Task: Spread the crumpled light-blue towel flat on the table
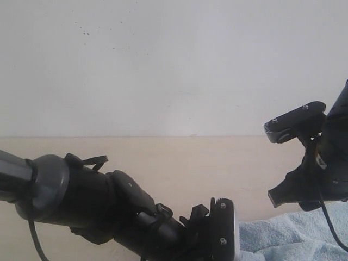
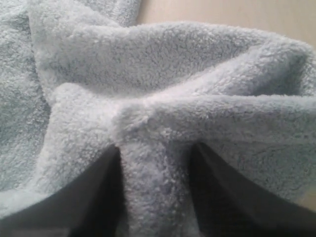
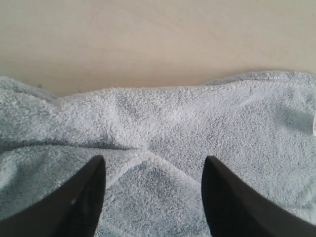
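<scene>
- Your left gripper straddles a raised ridge of the towel. The fingers look pinched onto it from both sides, though pile hides their tips, so treat the grip as probable.
- That ridge runs a short way out from between the fingers, then bends sharply right across the towel.
- Your right gripper hovers with fingers spread and nothing between them — flatter cloth lies below, its far edge just ahead.
- In the exterior view the towel lies at the lower right, so the left arm is the one engaged — spreading likely means drawing that ridge away from the right side.
</scene>
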You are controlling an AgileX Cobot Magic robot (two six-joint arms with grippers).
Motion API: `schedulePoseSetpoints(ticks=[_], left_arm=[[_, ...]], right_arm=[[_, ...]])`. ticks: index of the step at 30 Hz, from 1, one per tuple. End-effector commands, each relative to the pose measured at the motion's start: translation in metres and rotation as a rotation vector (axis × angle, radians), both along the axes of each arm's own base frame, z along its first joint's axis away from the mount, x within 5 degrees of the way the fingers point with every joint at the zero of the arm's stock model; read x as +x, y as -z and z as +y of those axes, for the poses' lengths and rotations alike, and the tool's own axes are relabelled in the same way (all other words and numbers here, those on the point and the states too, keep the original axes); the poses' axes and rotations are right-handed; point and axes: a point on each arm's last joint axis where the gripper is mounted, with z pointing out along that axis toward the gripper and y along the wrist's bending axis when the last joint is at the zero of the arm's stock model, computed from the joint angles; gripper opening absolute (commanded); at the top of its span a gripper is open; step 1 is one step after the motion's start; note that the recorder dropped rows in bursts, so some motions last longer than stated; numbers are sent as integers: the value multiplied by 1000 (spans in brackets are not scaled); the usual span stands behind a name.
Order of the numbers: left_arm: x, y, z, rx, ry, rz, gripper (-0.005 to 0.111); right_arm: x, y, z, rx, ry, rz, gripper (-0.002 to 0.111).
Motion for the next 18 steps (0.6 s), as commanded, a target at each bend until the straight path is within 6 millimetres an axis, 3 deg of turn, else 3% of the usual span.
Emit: schedulePoseSetpoints(ticks=[1, 3, 6, 12, 18], left_arm=[[-3, -3, -3, -18, 3, 24, 14], [-5, -8, -3, -33, 15, 27, 4], [-8, -23, -3, -67, 31, 15, 4], [-14, -77, 3, -178, -48, 21, 4], [-25, -119, 19, -177, -148, 58, 4]], right_arm=[[-1, -1, -1, 8, 2, -9, 55], [-1, -1, -1, 6, 1, -10, 55], [0, -1, -1, 5, -2, -12, 55], [1, -1, -1, 5, -22, -30, 55], [-8, 22, -5, -21, -64, 2, 55]])
